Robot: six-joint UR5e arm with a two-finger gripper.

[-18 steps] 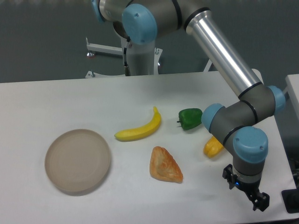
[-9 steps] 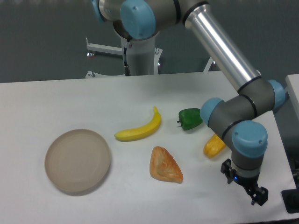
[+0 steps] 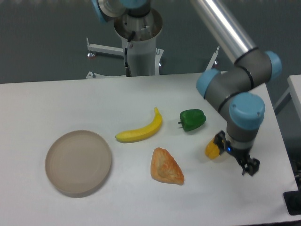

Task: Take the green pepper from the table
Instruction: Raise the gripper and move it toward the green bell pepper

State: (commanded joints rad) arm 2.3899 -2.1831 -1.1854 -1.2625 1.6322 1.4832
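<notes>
My gripper (image 3: 233, 154) well above counter (image 3: 70, 101), jaws' state unclear; green pepper (image 3: 192, 119) up-left, apart, untouched.

Dark grey-green wall (image 3: 42, 42) behind, plain and evenly lit. White metal frame (image 3: 106, 49) standing against it, with a round foot at one end. Edge of a second white surface (image 3: 295, 87) at far right.

You're in a robotics lab: grey-and-blue jointed industrial arm (image 3: 235, 89) over a white table (image 3: 56, 103), plain dark grey backdrop wall (image 3: 42, 37).
</notes>
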